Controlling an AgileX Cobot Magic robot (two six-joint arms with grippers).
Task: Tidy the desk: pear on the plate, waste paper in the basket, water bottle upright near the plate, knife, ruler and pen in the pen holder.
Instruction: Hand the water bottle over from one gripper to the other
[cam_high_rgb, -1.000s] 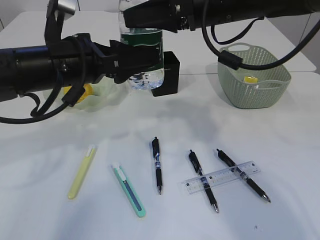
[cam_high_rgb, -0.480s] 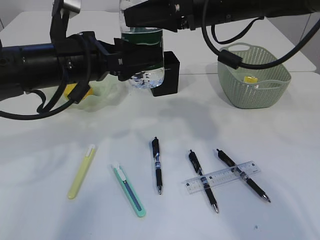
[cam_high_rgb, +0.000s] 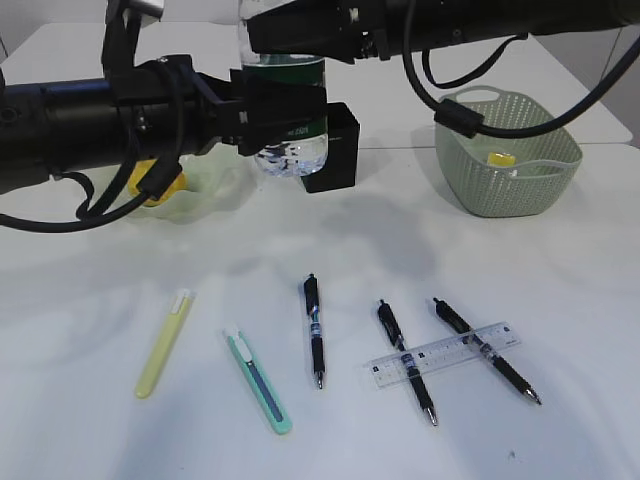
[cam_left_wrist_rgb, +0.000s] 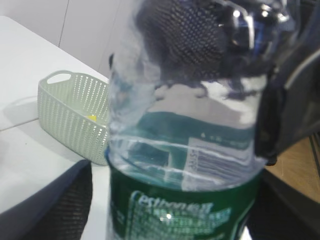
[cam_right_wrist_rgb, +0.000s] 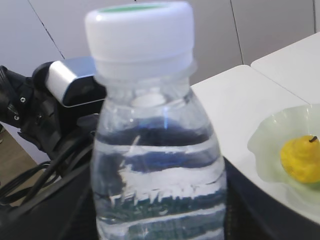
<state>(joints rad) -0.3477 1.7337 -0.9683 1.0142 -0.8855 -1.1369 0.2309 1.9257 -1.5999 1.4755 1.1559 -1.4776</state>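
Note:
The water bottle (cam_high_rgb: 288, 120) hangs upright above the desk (cam_high_rgb: 120, 280), in front of the black pen holder (cam_high_rgb: 342, 145). My right gripper (cam_high_rgb: 285, 45) is shut on its upper part; in the right wrist view the bottle (cam_right_wrist_rgb: 155, 150) fills the space between the fingers. My left gripper (cam_high_rgb: 275, 112) stands open around the green label (cam_left_wrist_rgb: 175, 210), with a gap showing between one pad (cam_left_wrist_rgb: 55, 205) and the bottle. The pear (cam_right_wrist_rgb: 301, 159) lies on the plate (cam_right_wrist_rgb: 270, 145). Three pens (cam_high_rgb: 315, 335), the ruler (cam_high_rgb: 442, 353) and two knives (cam_high_rgb: 258, 382) lie at the front.
The basket (cam_high_rgb: 505, 160) stands at the right with a yellow paper scrap (cam_high_rgb: 498, 158) inside. The ruler lies across two of the pens. The left arm hides part of the plate (cam_high_rgb: 205, 185) and the pear (cam_high_rgb: 160, 185) in the exterior view.
My left arm has barely moved, keeping its fingers around the bottle's lower part. The bottle and the right gripper have stayed in place.

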